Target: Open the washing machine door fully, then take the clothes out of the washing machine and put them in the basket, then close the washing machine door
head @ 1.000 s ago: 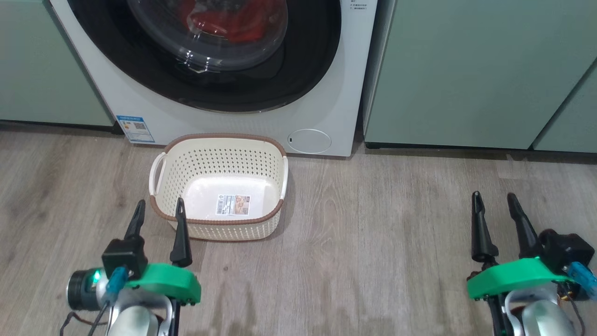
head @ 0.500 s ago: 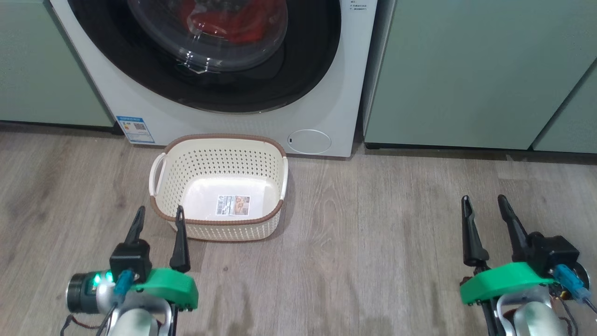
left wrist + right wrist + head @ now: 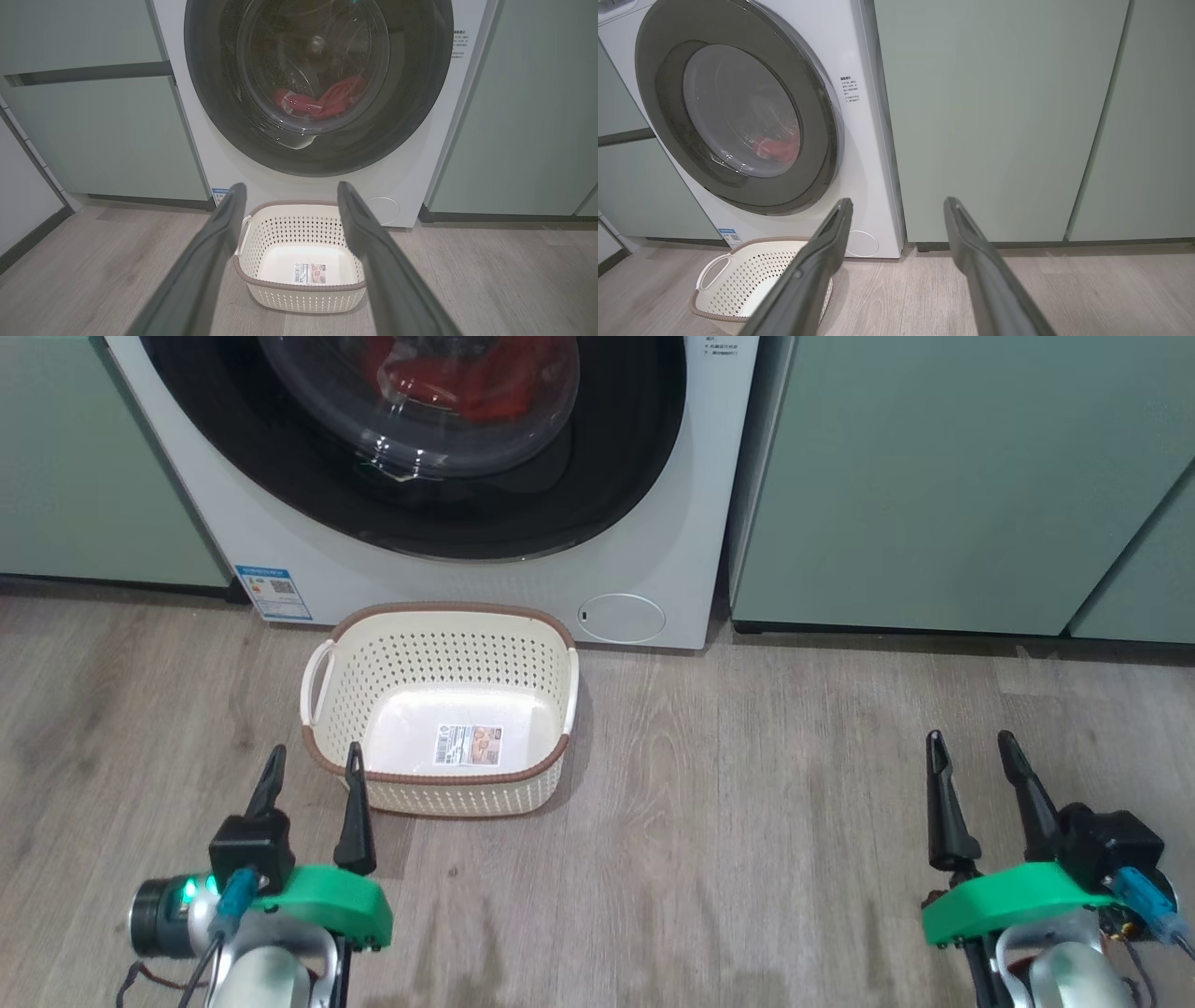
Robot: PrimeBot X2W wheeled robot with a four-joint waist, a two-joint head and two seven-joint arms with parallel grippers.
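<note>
The white washing machine (image 3: 653, 523) stands ahead with its black-rimmed door (image 3: 616, 457) shut against the front. Red clothes (image 3: 322, 100) lie behind the glass. On the floor before the machine sits the cream perforated basket (image 3: 439, 658), holding nothing but its label. My left gripper (image 3: 313, 754) hovers open just in front of the basket's near left corner. Far to the right, my right gripper (image 3: 968, 742) is open over bare floor. In the wrist views the left gripper (image 3: 287, 189) frames the basket (image 3: 280, 224) and the right gripper (image 3: 896, 203) points at the cabinets.
Pale green cabinets (image 3: 934, 476) flank the machine on both sides (image 3: 84, 467). Grey wood-look floor (image 3: 747, 784) spreads between the basket and my right arm. A dark skirting and pale wall (image 3: 23, 205) run along the far left.
Both grippers have barely moved. The basket and door stay put.
</note>
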